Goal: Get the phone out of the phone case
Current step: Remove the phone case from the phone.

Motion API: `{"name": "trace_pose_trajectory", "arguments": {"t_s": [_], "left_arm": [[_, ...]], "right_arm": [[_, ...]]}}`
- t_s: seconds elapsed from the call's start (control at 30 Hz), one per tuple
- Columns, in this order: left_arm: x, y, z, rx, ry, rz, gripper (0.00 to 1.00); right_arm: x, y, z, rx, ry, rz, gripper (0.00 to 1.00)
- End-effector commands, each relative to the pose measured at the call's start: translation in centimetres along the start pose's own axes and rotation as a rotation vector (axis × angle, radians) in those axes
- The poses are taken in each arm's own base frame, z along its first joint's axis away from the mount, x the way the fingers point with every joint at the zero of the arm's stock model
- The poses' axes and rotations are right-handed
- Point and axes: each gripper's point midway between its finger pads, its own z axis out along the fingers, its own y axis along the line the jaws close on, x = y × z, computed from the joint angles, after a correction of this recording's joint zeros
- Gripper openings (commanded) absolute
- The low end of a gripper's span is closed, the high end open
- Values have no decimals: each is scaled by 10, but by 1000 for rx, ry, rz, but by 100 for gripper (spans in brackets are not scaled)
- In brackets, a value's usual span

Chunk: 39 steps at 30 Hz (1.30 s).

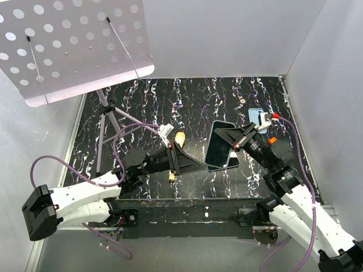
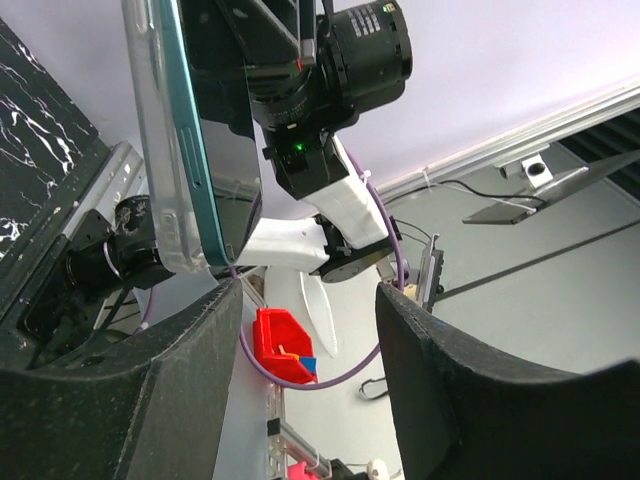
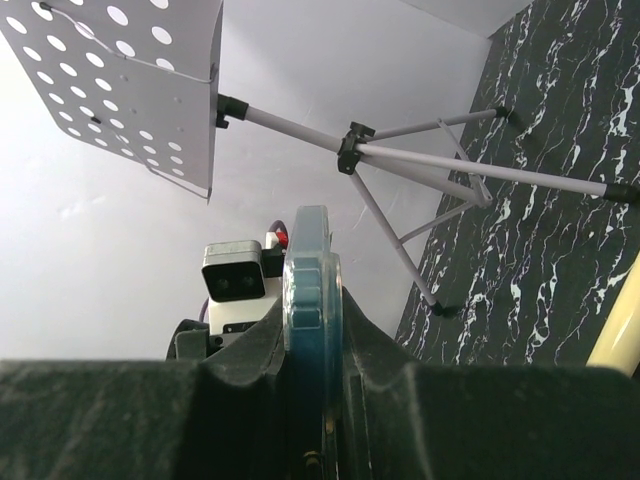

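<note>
The phone [image 1: 220,152], dark-screened with a teal rim, sits in its clear phone case and hangs tilted above the table. My right gripper [image 1: 231,138] is shut on its upper part. In the right wrist view the phone [image 3: 312,270] stands edge-on, pinched between both fingers of that gripper [image 3: 312,350]. My left gripper [image 1: 200,166] reaches the phone's lower left edge. In the left wrist view the clear phone case [image 2: 160,170] wraps the teal edge at the upper left, its bottom corner just above one finger [image 2: 170,380]. The left gripper [image 2: 305,300] is open, with nothing between its jaws.
A music stand with a perforated plate [image 1: 68,45] and tripod legs [image 1: 108,122] fills the back left. A yellow object [image 1: 179,137] lies mid-table, and a light blue flat object [image 1: 254,115] lies at the back right. White walls enclose the black marbled table [image 1: 170,102].
</note>
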Motion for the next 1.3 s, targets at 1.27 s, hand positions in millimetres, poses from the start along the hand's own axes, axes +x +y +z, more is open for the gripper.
{"name": "trace_pose_trajectory", "arguments": {"t_s": [1.27], "left_arm": [[-42, 9, 48, -32, -132, -18, 24]], "right_arm": [[20, 23, -2, -122, 104, -73, 1]]}}
